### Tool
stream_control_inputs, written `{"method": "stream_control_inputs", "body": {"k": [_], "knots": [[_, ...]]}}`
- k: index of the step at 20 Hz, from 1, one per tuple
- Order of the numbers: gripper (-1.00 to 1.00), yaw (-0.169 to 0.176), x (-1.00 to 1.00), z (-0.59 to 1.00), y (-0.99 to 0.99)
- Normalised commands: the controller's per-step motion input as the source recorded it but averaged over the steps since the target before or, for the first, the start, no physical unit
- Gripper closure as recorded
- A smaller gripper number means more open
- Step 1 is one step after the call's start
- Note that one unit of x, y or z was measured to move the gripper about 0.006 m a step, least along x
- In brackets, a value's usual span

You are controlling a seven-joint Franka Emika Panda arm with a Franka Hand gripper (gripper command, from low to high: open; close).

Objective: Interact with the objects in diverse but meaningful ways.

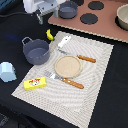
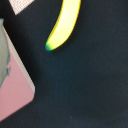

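In the exterior view the arm's white tool (image 1: pixel 44 11) hangs at the far left over the dark table (image 1: pixel 107 95); whether its jaws are open I cannot tell. The banana (image 1: pixel 49 35) lies just near of it, beside the mat (image 1: pixel 95 75). The pot (image 1: pixel 36 50) sits left of the mat, the carton (image 1: pixel 7 71) further left, the box (image 1: pixel 35 83) on the mat's near-left corner. The wrist view shows the banana (image 2: pixel 64 25) on the dark table, apart from a pink board (image 2: pixel 15 92); one finger is seen at the left edge.
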Motion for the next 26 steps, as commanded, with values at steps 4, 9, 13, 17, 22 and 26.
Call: {"method": "stream_control_inputs", "body": {"k": [4,9,13,17,22,26], "knots": [[-1.00,0.001,-0.06,0.82,-0.97],[-1.00,0.077,-0.02,0.33,-0.91],[-1.00,0.141,0.00,0.04,-0.80],[-1.00,0.163,0.00,0.02,-0.71],[-1.00,0.145,0.00,0.15,-0.74],[-1.00,0.123,0.00,0.16,-0.80]]}}
